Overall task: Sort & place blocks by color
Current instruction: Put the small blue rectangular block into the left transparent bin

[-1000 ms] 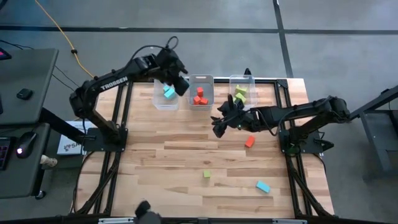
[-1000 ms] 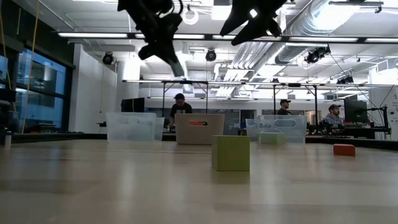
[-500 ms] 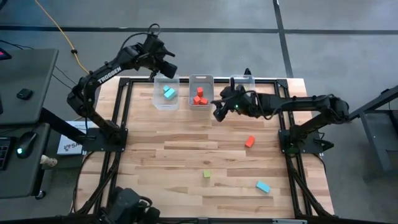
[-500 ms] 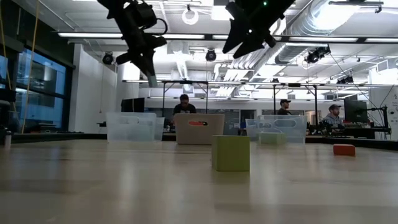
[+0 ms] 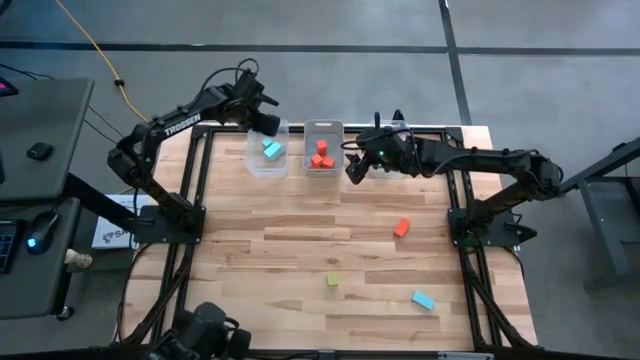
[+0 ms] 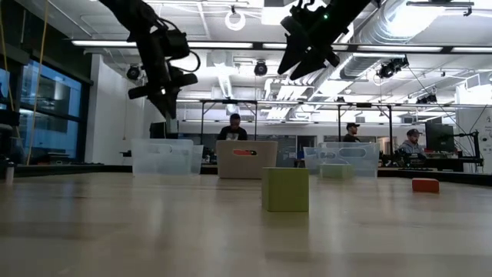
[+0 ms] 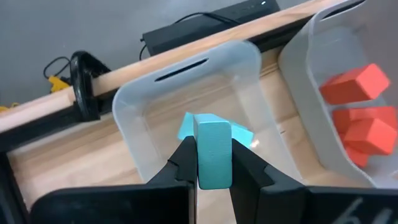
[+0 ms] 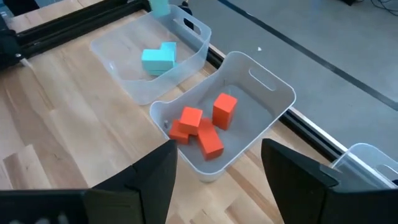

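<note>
Light-blue block point(image 7: 212, 152) — a short bar, pinched between the fingers of the left gripper point(image 7: 211, 165), long axis running along the fingers. It hangs directly over the left-hand bin point(image 7: 245, 59), the one that already has light-blue pieces point(image 8: 158, 57) on its floor. So the held bar lies straight above its own colour's bin; judged, the coming move is a release or a short descent, nothing sideways.

Middle bin point(image 8: 273, 84) holds the red-orange blocks point(image 8: 205, 127), several in a loose cluster. Third bin point(image 5: 389, 131), on the right, is mostly covered by the right arm in the high view; the low view shows a green piece in it.

Right gripper point(image 5: 355, 168) — fingers spread, nothing between them, hovering just right of the middle bin, toward the table's far side.

Still loose on the table point(image 5: 250, 260): a red-orange block point(image 5: 402, 227), a lime-green cube point(image 5: 333, 280), a light-blue bar point(image 5: 423, 299). All three lie on the near half, right of centre, so the right arm is the nearer one; the red-orange block is closest to it.

People sit at desks in the room behind.
</note>
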{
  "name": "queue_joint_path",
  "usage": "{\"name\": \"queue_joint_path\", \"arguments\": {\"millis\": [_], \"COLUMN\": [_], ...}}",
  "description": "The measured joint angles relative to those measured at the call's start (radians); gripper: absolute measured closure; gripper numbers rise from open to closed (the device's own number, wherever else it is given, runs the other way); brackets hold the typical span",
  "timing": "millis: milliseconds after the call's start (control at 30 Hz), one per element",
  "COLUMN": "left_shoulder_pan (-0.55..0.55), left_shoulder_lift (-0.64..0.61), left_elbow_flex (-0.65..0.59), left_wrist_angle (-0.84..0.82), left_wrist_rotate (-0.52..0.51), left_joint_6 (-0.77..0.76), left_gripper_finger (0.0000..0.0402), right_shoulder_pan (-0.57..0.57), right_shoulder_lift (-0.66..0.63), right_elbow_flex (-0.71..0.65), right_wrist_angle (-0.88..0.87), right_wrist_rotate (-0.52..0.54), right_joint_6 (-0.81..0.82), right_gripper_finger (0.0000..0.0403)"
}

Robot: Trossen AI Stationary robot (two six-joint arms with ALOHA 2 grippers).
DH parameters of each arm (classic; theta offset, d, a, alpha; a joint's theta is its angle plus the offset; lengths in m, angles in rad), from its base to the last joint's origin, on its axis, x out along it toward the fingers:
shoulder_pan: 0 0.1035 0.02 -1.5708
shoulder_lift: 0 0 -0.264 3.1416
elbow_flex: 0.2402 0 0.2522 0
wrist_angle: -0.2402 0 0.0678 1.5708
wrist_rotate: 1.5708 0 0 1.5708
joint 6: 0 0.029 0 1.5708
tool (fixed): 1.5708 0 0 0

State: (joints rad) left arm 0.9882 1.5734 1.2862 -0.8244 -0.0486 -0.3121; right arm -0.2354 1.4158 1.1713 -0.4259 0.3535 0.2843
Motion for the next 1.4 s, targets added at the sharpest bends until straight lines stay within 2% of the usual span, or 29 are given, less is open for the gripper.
{"name": "queue_joint_path", "arguments": {"millis": [367,800,1200,1400], "left_shoulder_pan": [0.009,0.009,0.009,0.009], "left_shoulder_lift": [0.013,0.137,0.16,0.146], "left_elbow_flex": [-0.079,-0.081,-0.077,-0.082], "left_wrist_angle": [0.036,0.042,0.03,-0.023], "left_wrist_rotate": [-0.023,-0.015,-0.035,-0.107], "left_joint_6": [-0.026,-0.026,-0.026,-0.026], "left_gripper_finger": [0.0369,0.0369,0.0369,0.0369], "right_shoulder_pan": [-0.007,-0.007,-0.007,-0.007], "right_shoulder_lift": [0.0,0.0,0.0,0.0], "right_elbow_flex": [0.0,0.0,0.0,0.0], "right_wrist_angle": [0.0,0.0,0.001,0.001], "right_wrist_rotate": [0.001,0.016,0.017,0.018], "right_joint_6": [-0.024,-0.022,-0.021,-0.023], "right_gripper_finger": [0.0178,0.0178,0.0178,0.0178]}}
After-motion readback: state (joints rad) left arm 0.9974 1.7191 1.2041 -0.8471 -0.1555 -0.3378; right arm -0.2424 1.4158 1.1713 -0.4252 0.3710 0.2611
